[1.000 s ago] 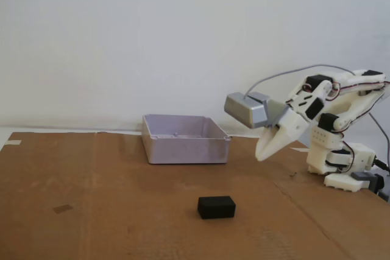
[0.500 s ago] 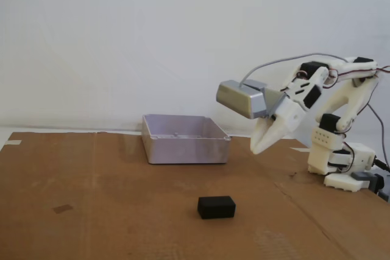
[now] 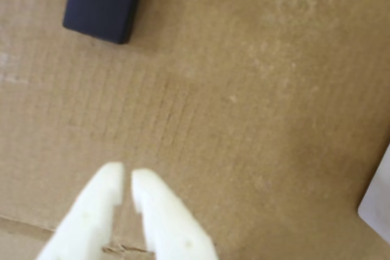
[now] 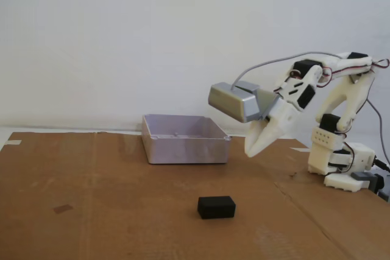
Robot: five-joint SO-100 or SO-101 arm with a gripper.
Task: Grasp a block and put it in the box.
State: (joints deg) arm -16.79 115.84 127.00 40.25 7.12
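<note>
The black block (image 4: 216, 207) lies on the cardboard near the front, well apart from the box. In the wrist view the block (image 3: 103, 1) shows at the top left edge. The pale lavender-grey box (image 4: 184, 139) stands behind it, toward the wall, with nothing visible inside. My white gripper (image 4: 251, 150) hangs in the air to the right of the box and above and right of the block. Its fingers nearly touch, holding nothing; in the wrist view the gripper (image 3: 125, 178) points up from the bottom edge.
A grey camera housing (image 4: 234, 102) rides on the wrist above the gripper. The arm's white base (image 4: 341, 162) stands at the right of the cardboard sheet (image 4: 91, 211). A pale corner (image 3: 376, 199) shows at the right edge of the wrist view.
The arm has moved a little leftward and slightly up, keeping the gripper out by the box's right side. Block and box have stayed put.
</note>
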